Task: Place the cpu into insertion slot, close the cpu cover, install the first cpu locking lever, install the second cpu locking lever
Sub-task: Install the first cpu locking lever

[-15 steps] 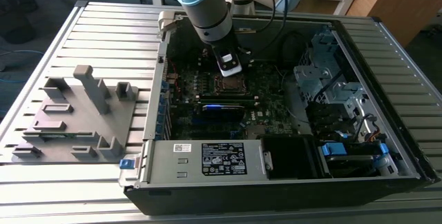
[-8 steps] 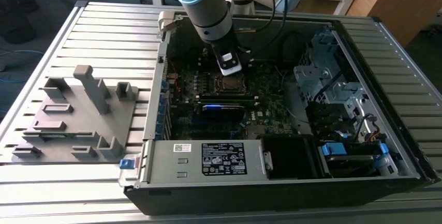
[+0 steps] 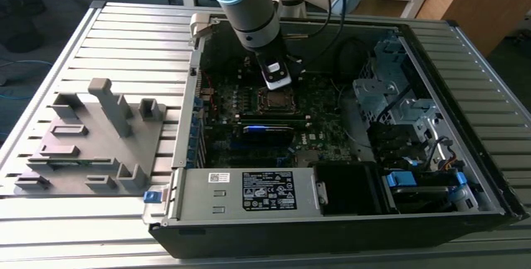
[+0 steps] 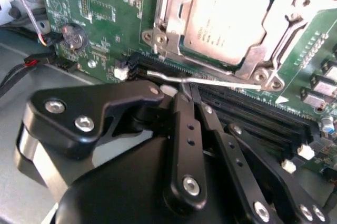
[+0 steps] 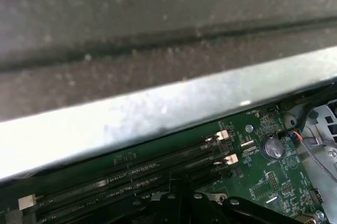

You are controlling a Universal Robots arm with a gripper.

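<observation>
The cpu (image 4: 226, 16), a dull silver square, lies in the insertion slot (image 3: 277, 99) on the green motherboard. The cpu cover (image 4: 167, 21), a silver metal frame, is folded flat over the chip's edges. A thin silver locking lever (image 4: 221, 81) runs along one side of the socket, next to the memory slots. My gripper (image 4: 188, 88) is shut, and its black fingertips meet right at this lever; they do not pinch it. In the exterior view the gripper (image 3: 275, 82) hangs just behind the socket, inside the open computer case.
Black memory slots (image 4: 253, 113) run beside the socket, and a coin battery (image 4: 73, 37) with red and black wires is nearby. A power supply (image 3: 249, 191), drive cage (image 3: 390, 89) and cables crowd the case. A grey fixture (image 3: 91, 138) stands at the exterior view's left.
</observation>
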